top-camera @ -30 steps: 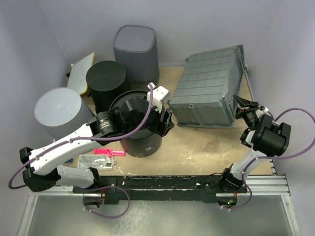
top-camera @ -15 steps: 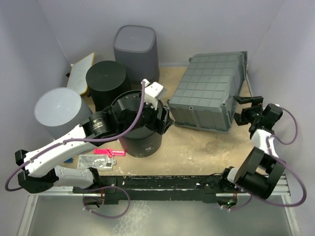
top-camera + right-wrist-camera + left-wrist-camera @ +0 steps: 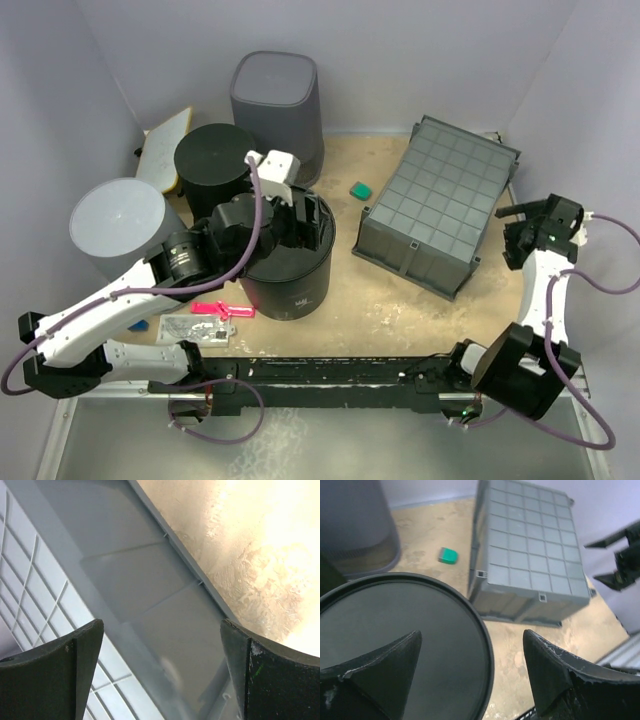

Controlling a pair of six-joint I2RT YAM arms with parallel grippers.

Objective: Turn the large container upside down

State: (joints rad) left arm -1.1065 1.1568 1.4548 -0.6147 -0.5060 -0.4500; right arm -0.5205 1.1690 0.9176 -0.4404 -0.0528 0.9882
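Swung round since a moment earlier, the large gray crate (image 3: 440, 205) lies base-up at table's right, right gripper (image 3: 506, 235) spread empty beside it, left gripper (image 3: 312, 222) agape above a black bin (image 3: 290, 288).

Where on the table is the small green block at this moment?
In the top view the green block lies toward the back, between the tall grey bin on its left and the grey crate on its right.

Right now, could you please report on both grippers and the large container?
Left gripper open above black bin. Right gripper open beside large container. Container base up. Teal block left of it.
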